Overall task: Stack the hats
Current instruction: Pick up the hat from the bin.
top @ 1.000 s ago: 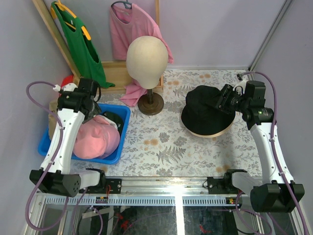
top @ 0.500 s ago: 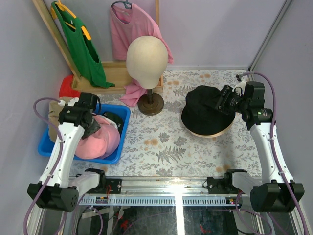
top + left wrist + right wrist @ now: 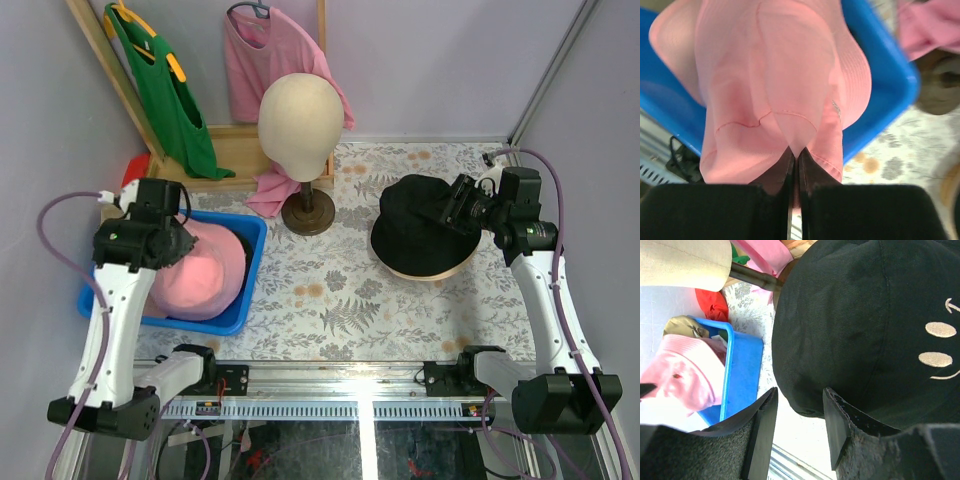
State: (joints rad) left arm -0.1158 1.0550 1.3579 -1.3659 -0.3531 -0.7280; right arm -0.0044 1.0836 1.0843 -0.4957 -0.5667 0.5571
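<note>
Left claw has pinched pink hat over blue bin, floral tabletop

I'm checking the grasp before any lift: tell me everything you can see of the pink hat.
The pink hat is soft, stitched fabric with visible seams, bunched into a dome over the blue bin. The left end effector is shut on a fold of its cloth. Whether its underside rests in the bin cannot be told.
</note>
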